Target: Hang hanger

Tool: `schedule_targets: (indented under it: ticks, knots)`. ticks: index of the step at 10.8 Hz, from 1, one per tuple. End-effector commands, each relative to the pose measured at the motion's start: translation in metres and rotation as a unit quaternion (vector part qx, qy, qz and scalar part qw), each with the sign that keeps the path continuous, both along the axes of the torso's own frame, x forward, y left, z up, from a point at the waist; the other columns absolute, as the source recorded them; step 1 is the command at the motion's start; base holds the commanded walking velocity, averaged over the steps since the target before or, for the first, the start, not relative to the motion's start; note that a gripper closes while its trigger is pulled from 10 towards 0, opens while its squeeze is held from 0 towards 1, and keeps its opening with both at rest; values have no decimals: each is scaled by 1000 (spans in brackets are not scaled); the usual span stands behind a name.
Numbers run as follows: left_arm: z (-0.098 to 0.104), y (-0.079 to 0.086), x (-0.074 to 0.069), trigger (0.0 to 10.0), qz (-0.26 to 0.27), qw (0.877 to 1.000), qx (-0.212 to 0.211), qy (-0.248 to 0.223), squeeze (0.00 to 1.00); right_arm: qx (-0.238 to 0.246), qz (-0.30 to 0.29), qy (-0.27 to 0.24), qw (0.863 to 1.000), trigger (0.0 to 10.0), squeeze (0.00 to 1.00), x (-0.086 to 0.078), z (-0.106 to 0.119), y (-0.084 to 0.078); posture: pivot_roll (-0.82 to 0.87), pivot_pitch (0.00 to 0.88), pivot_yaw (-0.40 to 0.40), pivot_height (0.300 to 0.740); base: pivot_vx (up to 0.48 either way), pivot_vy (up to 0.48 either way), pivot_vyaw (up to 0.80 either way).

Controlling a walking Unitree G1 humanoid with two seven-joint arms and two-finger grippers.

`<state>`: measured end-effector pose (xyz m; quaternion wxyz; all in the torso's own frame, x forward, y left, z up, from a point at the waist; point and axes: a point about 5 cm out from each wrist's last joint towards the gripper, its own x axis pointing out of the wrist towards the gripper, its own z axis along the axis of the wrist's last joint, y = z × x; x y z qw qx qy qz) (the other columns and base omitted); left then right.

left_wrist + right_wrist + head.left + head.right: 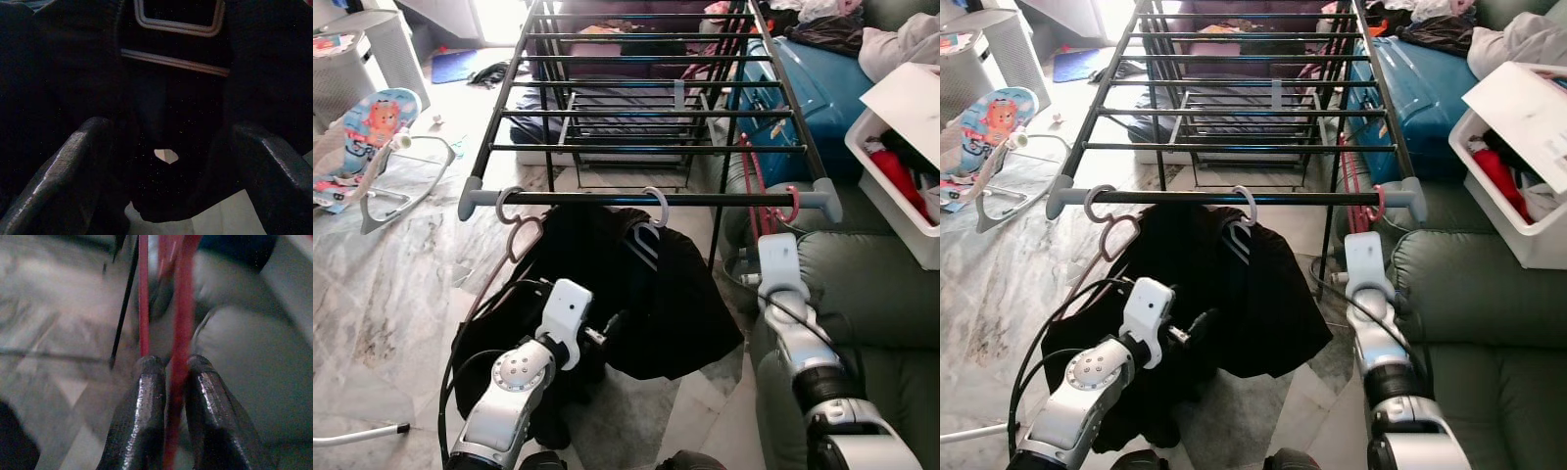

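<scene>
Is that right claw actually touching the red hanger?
Touching. The right wrist view shows the right gripper with both black fingers pressed against the red hanger.

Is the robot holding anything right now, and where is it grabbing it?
Yes. The right tool pinches a thin bar of the red hanger, hooked on the rack's front rail. The left tool is open at the black garment.

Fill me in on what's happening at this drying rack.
The robot is hanging a red hanger on the front bar of the drying rack. Its right claw is shut on the hanger, whose hook is over the bar at the right end. The left claw is open against the black garment hanging there.
</scene>
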<state>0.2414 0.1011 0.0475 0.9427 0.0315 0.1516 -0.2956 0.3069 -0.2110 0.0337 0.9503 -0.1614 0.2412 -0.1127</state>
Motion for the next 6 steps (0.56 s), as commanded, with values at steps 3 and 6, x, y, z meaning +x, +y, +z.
schedule_targets:
  ticks: [3, 6]
  knots:
    - [3, -1, 3, 10000, -4, 1000, 8, -5, 0, -1, 2, -18, 1000, 10000, 1000, 0, 4, 0, -52, 0, 17, 740, 0, 0, 0]
    - [3, -1, 2, 10000, -4, 1000, 8, -4, 0, -26, 20, -79, 996, 10000, 1000, -5, 19, -2, -57, 0, 18, 740, 0, 0, 0]
